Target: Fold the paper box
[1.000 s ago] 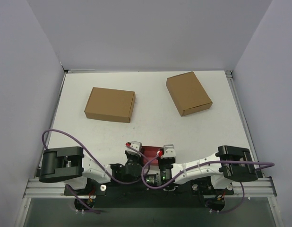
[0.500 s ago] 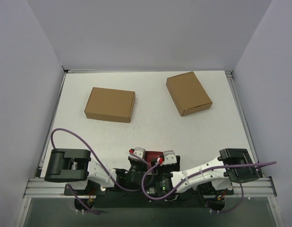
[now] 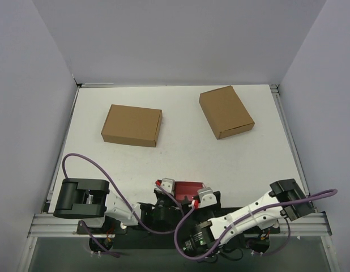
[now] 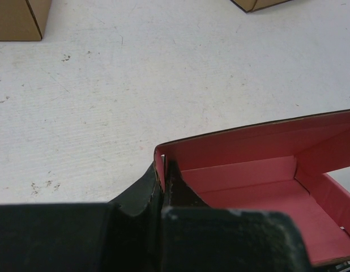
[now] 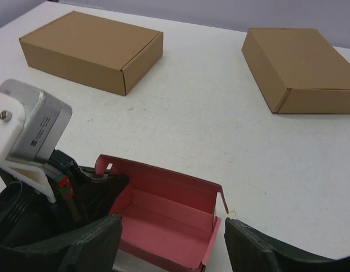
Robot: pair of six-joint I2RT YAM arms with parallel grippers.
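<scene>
Left hand (image 4: 163, 177) clamped on the pink thin-card paper box (image 4: 248, 173) by its end wall, right hand (image 5: 172, 246) wide open, empty, box just ahead. Hold firm, fold gently lol.

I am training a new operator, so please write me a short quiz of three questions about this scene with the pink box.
1. True or false: the paper box is a flat, unfolded sheet.
2. Which gripper pinches a wall of it? A) left B) right C) neither
3. How many closed brown boxes lie on the table?
Key: 1 false, its walls stand up. 2 A: the left gripper is clamped on the wall, and the right gripper is open. 3 two.
</scene>
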